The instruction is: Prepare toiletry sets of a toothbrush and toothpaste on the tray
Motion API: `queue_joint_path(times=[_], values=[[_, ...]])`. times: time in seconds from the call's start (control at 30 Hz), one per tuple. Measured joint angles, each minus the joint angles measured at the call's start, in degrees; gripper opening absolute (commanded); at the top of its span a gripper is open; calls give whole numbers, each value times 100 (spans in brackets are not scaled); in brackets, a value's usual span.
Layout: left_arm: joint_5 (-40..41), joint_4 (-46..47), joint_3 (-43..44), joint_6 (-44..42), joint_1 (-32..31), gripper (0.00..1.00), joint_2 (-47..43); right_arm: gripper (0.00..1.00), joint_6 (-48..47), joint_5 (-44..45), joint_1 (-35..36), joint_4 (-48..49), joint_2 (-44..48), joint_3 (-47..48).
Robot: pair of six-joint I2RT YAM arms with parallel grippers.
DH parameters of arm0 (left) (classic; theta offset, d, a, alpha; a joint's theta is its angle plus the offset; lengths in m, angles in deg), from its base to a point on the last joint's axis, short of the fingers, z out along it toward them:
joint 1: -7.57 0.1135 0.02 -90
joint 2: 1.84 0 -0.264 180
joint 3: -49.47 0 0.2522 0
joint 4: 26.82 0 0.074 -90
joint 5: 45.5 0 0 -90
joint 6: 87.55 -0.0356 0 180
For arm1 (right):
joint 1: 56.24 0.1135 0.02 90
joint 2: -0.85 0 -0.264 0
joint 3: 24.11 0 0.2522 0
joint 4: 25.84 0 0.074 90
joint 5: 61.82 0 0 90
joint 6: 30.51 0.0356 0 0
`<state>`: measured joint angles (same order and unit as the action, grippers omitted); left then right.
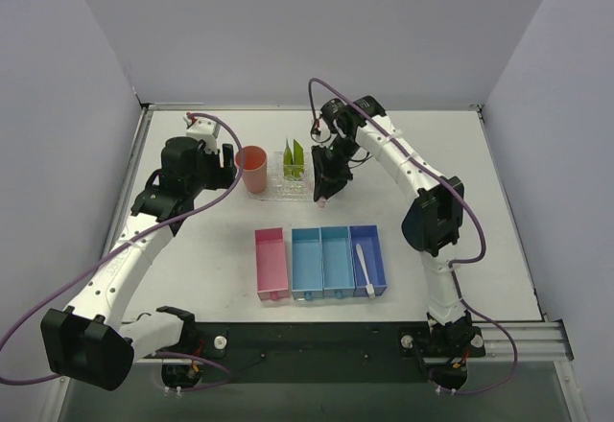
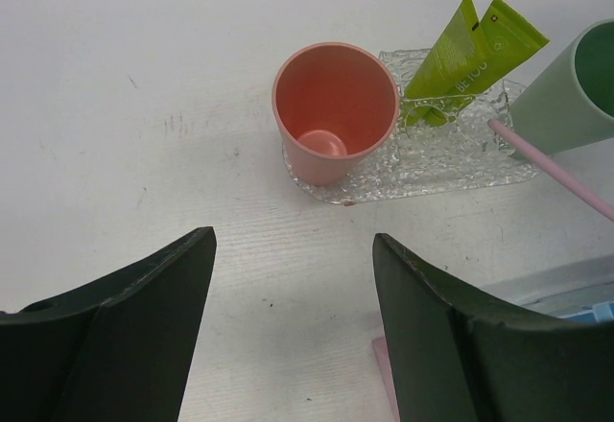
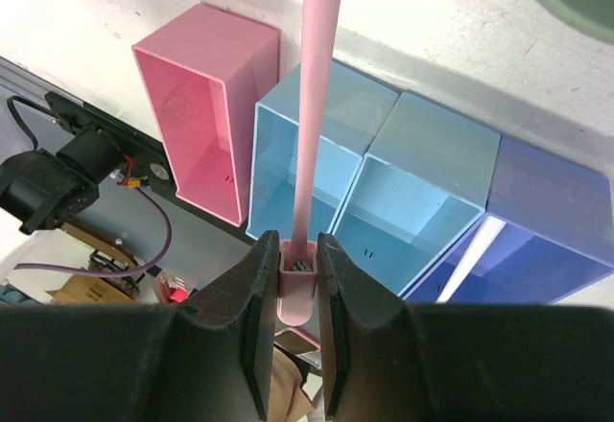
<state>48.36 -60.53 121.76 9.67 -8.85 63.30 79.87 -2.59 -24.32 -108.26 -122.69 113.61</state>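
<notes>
A white table is seen, with faint grey scuffs marked on its surface in the left wrist view. Toward the far middle, a clear, bumpy tray is set flat on it. Nearer the arm bases, four open bins are lined up side by side: a pink bin at the left, a pale blue bin, a second pale blue bin, and a darker blue bin at the right. A strip of tabletop is left between tray and bins.
</notes>
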Motion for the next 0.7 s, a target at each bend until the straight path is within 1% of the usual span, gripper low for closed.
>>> queue_joint_path(times=[0.23, 0.53, 0.7], values=[[46, 0, 0, -9, 2, 77, 0, 0, 98, -55, -2, 162, -44, 28], [52, 2, -46, -22, 9, 77, -11, 0, 129, -188, -33, 247, -385, 133], [59, 0, -59, -22, 28, 77, -11, 0, 173, -210, -50, 267, -413, 216]])
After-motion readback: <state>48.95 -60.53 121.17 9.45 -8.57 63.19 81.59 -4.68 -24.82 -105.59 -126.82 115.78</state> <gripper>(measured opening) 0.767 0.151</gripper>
